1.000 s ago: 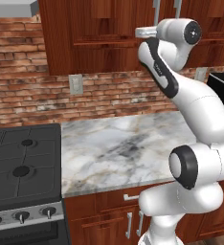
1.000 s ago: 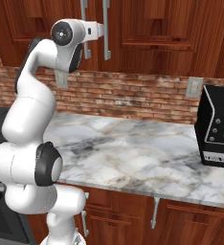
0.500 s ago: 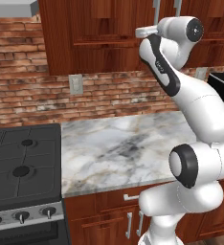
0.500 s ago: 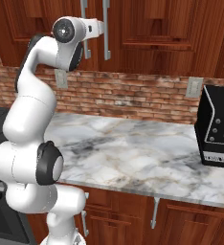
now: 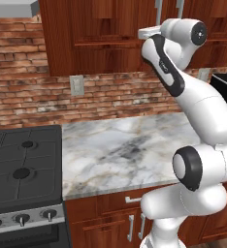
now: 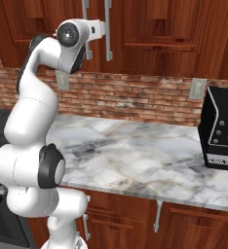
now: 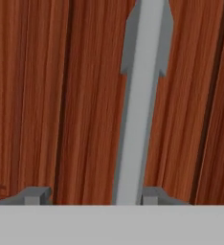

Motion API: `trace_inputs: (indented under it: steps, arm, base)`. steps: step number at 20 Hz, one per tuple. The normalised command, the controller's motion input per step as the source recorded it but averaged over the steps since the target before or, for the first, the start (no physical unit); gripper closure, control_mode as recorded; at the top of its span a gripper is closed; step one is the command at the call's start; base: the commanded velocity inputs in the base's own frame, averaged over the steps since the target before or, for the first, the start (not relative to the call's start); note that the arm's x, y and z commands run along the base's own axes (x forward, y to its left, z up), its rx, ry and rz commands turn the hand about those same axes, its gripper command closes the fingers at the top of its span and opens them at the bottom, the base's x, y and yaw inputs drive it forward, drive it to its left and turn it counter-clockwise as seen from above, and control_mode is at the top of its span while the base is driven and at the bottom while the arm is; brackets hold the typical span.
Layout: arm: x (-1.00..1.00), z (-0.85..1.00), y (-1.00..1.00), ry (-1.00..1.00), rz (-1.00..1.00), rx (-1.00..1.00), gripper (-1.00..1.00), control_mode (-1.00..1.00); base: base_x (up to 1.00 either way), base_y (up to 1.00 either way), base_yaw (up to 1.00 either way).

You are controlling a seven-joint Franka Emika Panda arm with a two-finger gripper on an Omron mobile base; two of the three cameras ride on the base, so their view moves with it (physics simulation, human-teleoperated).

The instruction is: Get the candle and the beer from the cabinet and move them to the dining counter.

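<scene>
The robot's two-finger gripper (image 7: 90,195) is raised at the long vertical silver bar handle (image 7: 141,103); whether the jaws grasp it, I cannot tell. Behind stands the closed dark reddish-brown wooden wall cabinet (image 6: 179,39).

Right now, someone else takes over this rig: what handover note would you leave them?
Gripper: raised at the cabinet, jaws apart with a silver bar handle between the fingertips; no firm clamp visible.
Things: cabinet doors are shut, so the candle and the beer cannot be seen. The marble worktop lies below.
Done: gripper brought to the handle.
Left: grip the handle, open the door, take out both items, carry them to the dining counter.
</scene>
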Motion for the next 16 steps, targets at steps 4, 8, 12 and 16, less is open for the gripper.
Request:
trace_inputs:
  steps: [4, 8, 12, 16]
  arm:
    - [0.01, 0.0, 0.18, 0.0, 0.0, 0.03, 1.0, -1.0]
    - [-0.13, 0.04, 0.22, 0.0, 0.0, 0.02, 1.0, -1.0]
    - [-0.25, 0.08, 0.25, 0.0, 0.0, 0.02, 1.0, -1.0]
    - [-0.38, 0.12, 0.23, 0.0, 0.0, 0.03, 1.0, -1.0]
  base:
    - [0.0, 0.0, 0.0]
    - [0.0, 0.0, 0.0]
    - [0.0, 0.0, 0.0]
    - [0.0, 0.0, 0.0]
